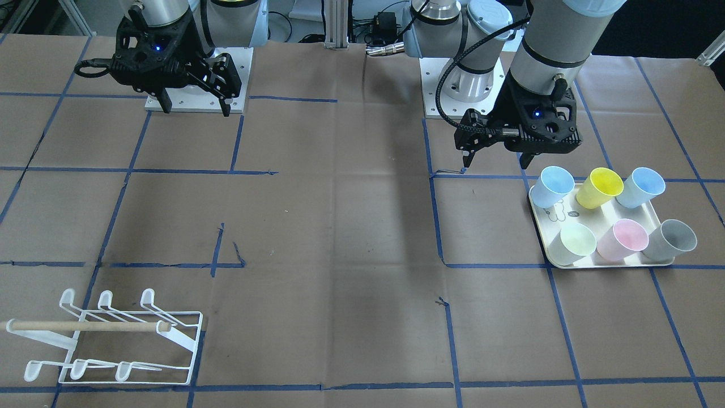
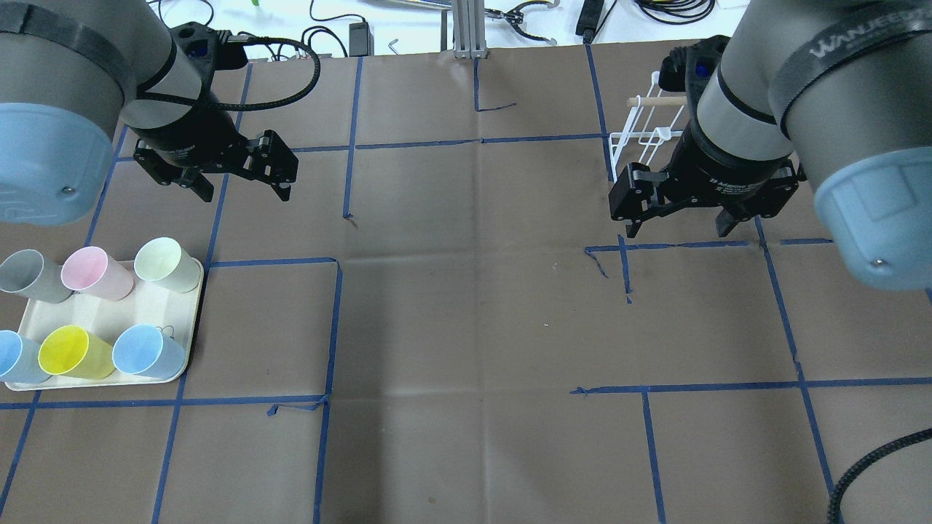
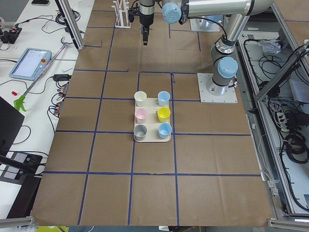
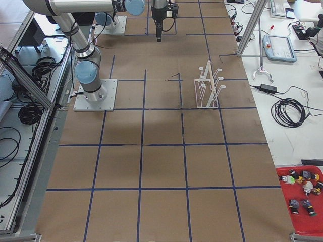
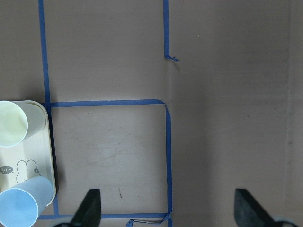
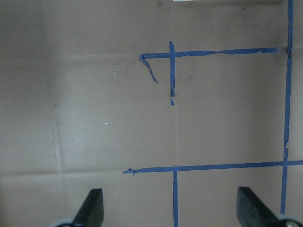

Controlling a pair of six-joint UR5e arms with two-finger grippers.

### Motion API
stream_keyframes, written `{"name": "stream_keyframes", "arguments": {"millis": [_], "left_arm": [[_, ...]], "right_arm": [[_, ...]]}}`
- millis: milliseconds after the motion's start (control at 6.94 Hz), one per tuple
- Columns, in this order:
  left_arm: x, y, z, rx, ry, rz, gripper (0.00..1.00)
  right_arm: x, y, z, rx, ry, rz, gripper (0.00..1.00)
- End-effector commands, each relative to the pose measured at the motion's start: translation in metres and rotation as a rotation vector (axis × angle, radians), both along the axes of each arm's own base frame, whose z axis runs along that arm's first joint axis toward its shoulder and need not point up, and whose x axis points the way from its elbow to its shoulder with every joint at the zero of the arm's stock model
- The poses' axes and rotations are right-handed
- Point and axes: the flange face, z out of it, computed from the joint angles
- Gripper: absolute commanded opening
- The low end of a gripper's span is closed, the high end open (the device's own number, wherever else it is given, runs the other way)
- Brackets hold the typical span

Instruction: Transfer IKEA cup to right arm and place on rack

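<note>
Six cups [image 1: 623, 239] on brown, blue-taped tabletop [image 1: 340, 238]

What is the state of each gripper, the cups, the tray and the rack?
Left gripper: open, empty.
Right gripper: open, empty.
Tray: flat on the table.
Six cups: upright, mouths up, on the tray.
Rack: standing on the table, no cup on it.

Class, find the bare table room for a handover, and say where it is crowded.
The wide middle of the table, between the tray and the rack, lies bare. The tray is crowded: six cups fill it.
</note>
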Motion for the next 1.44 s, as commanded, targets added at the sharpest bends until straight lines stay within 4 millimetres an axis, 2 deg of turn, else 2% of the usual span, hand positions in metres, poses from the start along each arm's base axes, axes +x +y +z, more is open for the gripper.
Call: {"name": "stream_keyframes", "arguments": {"millis": [0,720,1008,1152,1296], "left_arm": [[0.0,0.001,0.0,0.002,0.0,-0.001,1.0],[0.0,0.003,0.002,0.0,0.001,-0.002,1.0],[0.006,0.003,0.003,-0.002,0.003,-0.022,1.0],[0.021,-0.001,0.004,-0.005,-0.002,-0.042,1.0],[0.048,-0.004,0.005,-0.007,-0.004,-0.01,1.0]], "right_arm": [[0.0,0.0,0.001,-0.001,0.001,-0.001,1.0],[-0.001,-0.001,-0.001,0.003,0.006,-0.002,1.0],[0.0,0.001,-0.004,0.007,0.004,-0.002,1.0],[0.0,0.0,-0.005,0.009,0.004,0.0,1.0],[0.0,0.001,-0.006,0.012,0.002,-0.001,1.0]]}}
